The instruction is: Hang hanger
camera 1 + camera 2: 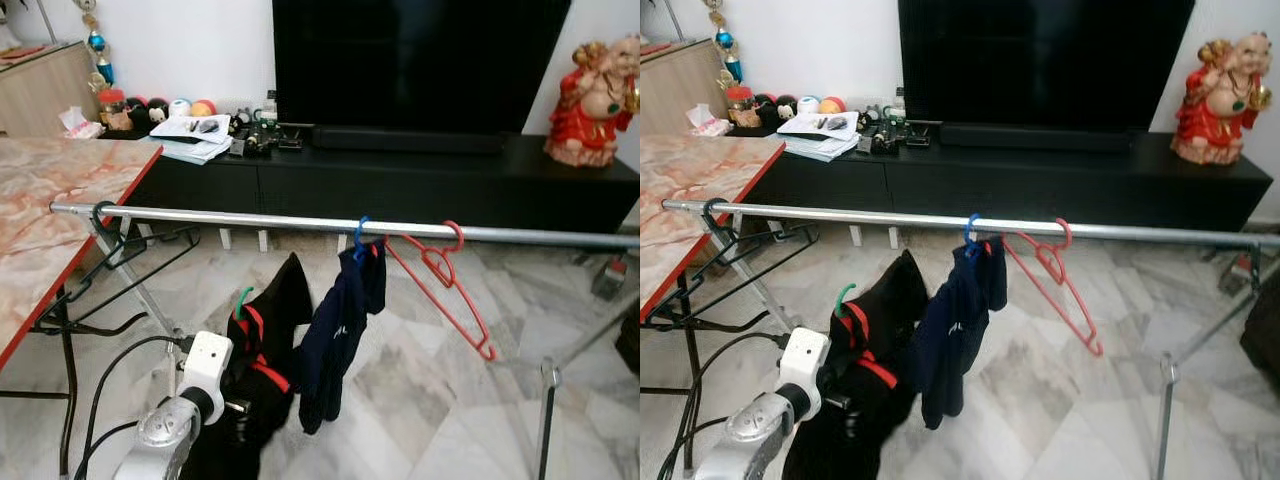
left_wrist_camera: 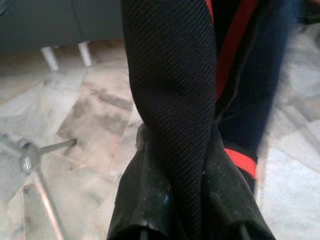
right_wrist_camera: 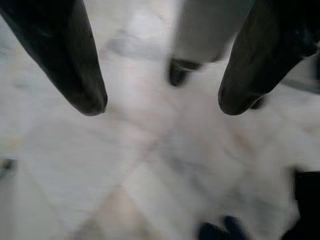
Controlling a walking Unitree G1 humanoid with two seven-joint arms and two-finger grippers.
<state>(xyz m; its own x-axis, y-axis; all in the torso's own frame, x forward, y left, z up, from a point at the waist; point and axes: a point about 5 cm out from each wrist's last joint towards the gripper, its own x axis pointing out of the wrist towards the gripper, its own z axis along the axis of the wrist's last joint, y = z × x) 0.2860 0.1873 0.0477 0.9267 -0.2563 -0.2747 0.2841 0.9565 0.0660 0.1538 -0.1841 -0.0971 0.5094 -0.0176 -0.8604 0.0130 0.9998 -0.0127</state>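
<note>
While the left end effector (image 2: 175, 165) pinches a black red-striped garment on a green plastic hanger (image 1: 243, 300) below the horizontal steel rail (image 1: 300, 222), the right end effector (image 3: 162, 102) hangs open, empty.

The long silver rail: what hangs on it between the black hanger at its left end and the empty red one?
On the silver rail, between the black hanger and the red hanger, only a blue-hooked hanger with a navy garment, seen from both eye views.

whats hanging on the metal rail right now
On the metal rail: a black hanger near its left end, a navy garment on a blue hook, a bare red hanger. The garment covers its own hanger's frame.
</note>
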